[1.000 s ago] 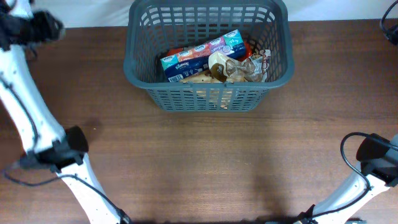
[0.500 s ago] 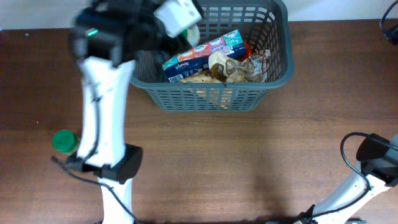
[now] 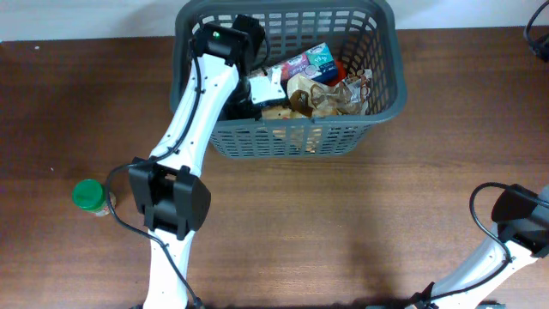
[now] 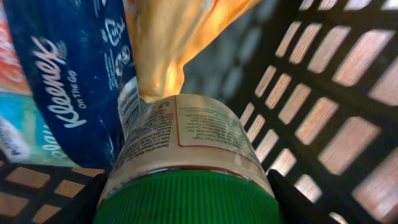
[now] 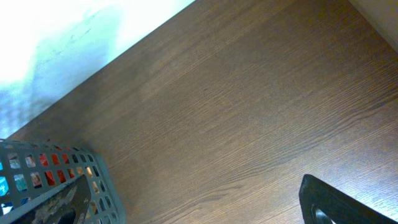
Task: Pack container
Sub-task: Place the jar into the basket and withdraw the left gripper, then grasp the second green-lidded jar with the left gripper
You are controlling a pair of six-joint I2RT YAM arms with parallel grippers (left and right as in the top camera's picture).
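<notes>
The dark grey basket [image 3: 292, 137] stands at the table's back middle, and part of it shows in the right wrist view [image 5: 93, 180]. It holds a Kleenex pack [image 3: 300, 62] and a crinkled snack bag [image 3: 330, 93]. My left gripper [image 3: 257, 88] reaches down inside the basket's left part. In the left wrist view it [image 4: 186, 208] is shut on a green-lidded jar [image 4: 186, 143], beside the Kleenex pack [image 4: 56, 93] and near the lattice wall [image 4: 323, 93]. Of my right gripper both dark fingers show, over bare table right of the basket.
A second green-lidded jar [image 3: 88, 196] stands on the table at the left, next to the left arm's base. The right arm [image 3: 519, 215] sits at the front right corner. An orange bag [image 4: 174, 37] lies above the held jar inside the basket.
My left arm has swung from the far left over the table and down into the basket with a jar. The jar on the table at left came into view.
</notes>
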